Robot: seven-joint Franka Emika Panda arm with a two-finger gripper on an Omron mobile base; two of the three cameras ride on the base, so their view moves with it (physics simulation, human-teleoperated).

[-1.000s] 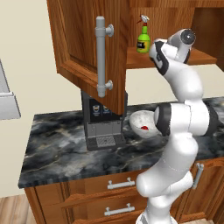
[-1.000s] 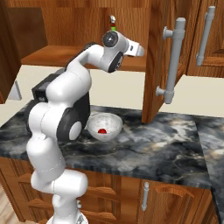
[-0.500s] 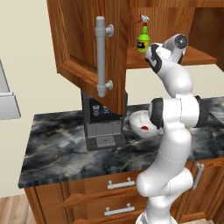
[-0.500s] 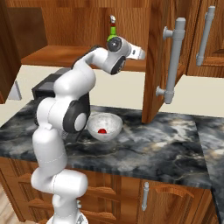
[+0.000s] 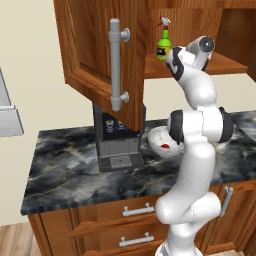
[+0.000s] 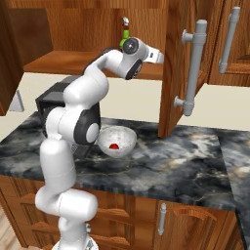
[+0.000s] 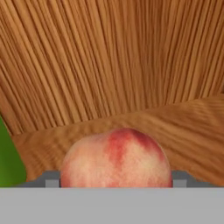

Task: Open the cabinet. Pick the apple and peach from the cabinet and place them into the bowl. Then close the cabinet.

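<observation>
Peach (image 7: pixel 116 157) btwn pincer (image 7: pixel 114 181) tips, contact unclear; bottom cut off.

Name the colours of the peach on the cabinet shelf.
Pale orange-pink with a red blush; the peach shows best in the hand view.

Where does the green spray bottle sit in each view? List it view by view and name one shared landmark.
Left base view: green spray bottle at top centre, standing on the cabinet shelf, just left of the arm's wrist.
Right base view: bottle at top centre, poking up behind the wrist.
Hand view: likely the green sliver at the left edge, beside the peach.
Shared landmark: the wooden shelf under it.
</observation>
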